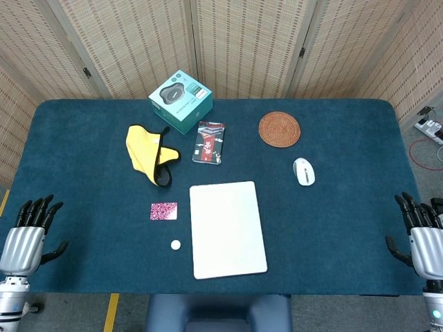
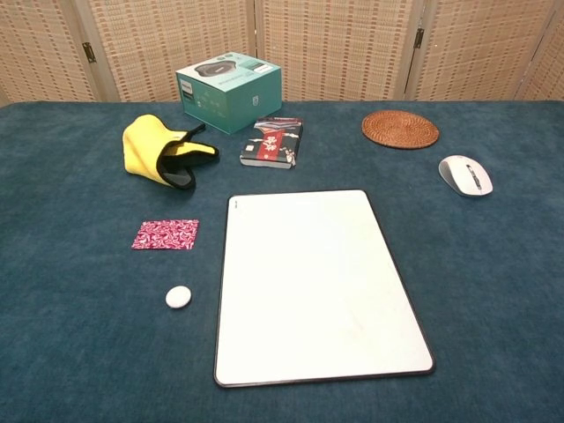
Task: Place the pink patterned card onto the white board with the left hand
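Lying flat, pink patterned card point(image 2: 166, 234), approx. rectangular.

I read this as an indoor lab or staged test room, not a home. A table point(image 1: 83, 138) covered edge to edge in dark blue carpet-like fabric fills my view. Behind its far edge stand folding screens point(image 1: 242, 41) of woven reed panels in pale frames, hinges visible, closing off the space like a backdrop. Off the table's right edge I see bare grey floor with a white power strip point(image 1: 430, 126) and a red cable point(image 1: 426, 155) trailing loose. At the near left corner, a strip of yellow floor tape point(image 1: 111, 311) marks the ground. Assorted small goods sit spaced apart on the cloth, like laid-out props.
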{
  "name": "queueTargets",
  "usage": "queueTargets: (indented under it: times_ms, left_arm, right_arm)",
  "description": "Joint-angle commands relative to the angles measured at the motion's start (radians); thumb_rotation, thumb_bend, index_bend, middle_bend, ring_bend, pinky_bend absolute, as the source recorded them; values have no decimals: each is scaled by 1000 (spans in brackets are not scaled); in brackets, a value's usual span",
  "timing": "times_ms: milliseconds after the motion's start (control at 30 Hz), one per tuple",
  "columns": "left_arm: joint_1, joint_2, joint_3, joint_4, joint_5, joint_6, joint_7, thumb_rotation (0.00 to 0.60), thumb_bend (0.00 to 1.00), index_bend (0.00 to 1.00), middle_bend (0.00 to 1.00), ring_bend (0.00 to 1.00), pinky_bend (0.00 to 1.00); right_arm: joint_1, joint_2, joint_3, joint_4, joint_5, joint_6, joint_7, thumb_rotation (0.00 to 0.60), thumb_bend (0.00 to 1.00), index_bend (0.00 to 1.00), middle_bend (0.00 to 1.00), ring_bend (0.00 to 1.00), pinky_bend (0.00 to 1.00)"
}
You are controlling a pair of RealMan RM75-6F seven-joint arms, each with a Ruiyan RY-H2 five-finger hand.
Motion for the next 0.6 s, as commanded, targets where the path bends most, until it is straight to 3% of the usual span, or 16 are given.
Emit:
queueTargets:
  times_ms: [33, 367, 600]
  left_arm:
    - [-23, -3, -8, 3, 11, -20, -4, 600, 301, 174, 74, 82, 0]
    - [-179, -13, -52, 19, 2, -214, -46, 600, 329, 210, 92, 86, 0]
    - [-295, -49, -64, 34, -22, -370, 0, 600, 332, 243, 120, 114, 0]
  right_arm:
    - [0, 0, 2, 3, -1, 2, 3, 600, 374, 21, 80, 154, 109]
    - [2, 8, 9, 9, -11, 13, 17, 600, 374, 21, 80, 140, 109]
    - [1, 11, 10, 15, -9, 12, 30, 600, 374, 21, 80, 136, 109]
